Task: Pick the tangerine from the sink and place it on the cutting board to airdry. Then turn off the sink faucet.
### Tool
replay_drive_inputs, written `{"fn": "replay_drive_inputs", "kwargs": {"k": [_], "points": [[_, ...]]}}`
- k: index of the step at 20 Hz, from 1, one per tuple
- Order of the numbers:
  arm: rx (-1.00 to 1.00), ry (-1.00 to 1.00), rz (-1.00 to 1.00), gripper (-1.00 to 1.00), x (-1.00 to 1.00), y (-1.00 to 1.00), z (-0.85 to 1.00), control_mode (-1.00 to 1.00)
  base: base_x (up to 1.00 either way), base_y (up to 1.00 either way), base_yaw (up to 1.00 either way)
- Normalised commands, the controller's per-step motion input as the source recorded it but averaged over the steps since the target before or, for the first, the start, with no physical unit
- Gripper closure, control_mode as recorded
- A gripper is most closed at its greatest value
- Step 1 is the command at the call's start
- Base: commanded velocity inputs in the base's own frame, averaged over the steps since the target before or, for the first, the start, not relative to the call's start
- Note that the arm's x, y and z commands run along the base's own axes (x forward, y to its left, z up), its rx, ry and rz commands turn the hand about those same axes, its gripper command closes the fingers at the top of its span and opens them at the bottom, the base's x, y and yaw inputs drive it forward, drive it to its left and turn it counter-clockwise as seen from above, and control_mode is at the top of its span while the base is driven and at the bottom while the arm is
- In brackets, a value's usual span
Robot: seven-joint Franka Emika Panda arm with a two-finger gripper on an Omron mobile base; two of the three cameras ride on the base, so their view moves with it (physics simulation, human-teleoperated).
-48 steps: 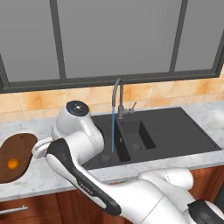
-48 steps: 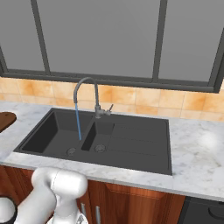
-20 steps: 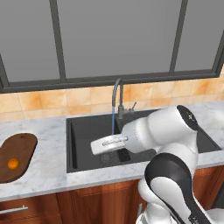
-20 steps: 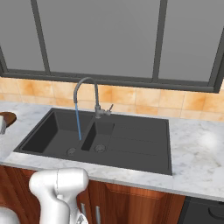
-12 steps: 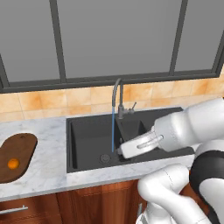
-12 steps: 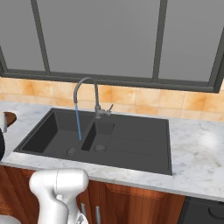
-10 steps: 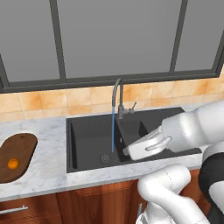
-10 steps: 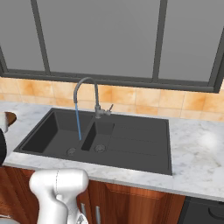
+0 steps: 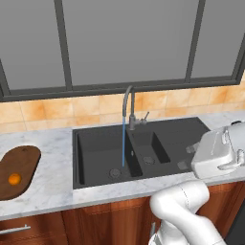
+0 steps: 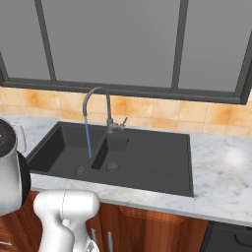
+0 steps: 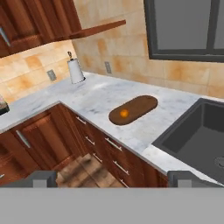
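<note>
With the tangerine on the board at lower left, the wide-open, empty gripper must next reach the faucet lever.

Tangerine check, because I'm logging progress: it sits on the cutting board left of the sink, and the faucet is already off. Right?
Not quite. The tangerine is on the cutting board, but the faucet is running: the left base view shows a blue stream falling into the sink.

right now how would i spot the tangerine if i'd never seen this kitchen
Start at the black sink under the window, then follow the marble counter left to the dark brown cutting board. The tangerine sits on it, a small bright orange ball, the only thing on the board.
</note>
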Motion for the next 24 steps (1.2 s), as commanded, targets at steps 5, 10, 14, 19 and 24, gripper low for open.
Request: {"fn": "replay_drive_inputs", "kwargs": {"k": [5,10,14,19,24], "points": [[0.01,-0.10,0.05,-1.00,-0.15,-0.48,0.02,-1.00,0.00,0.00,0.00],[0.00,-0.08,-0.02,-1.00,0.02,-0.15,0.00,-1.00,0.00,0.00,0.00],[0.01,-0.01,-0.03,-1.00,0.13,-0.41,0.00,-1.00,0.00,0.00,0.00],[0.05,0.00,0.00,-1.00,0.19,-0.55,0.00,-1.00,0.00,0.00,0.00],[0.07,0.00,0.00,-1.00,0.23,-0.44,0.00,-1.00,0.00,0.00,0.00]]}}
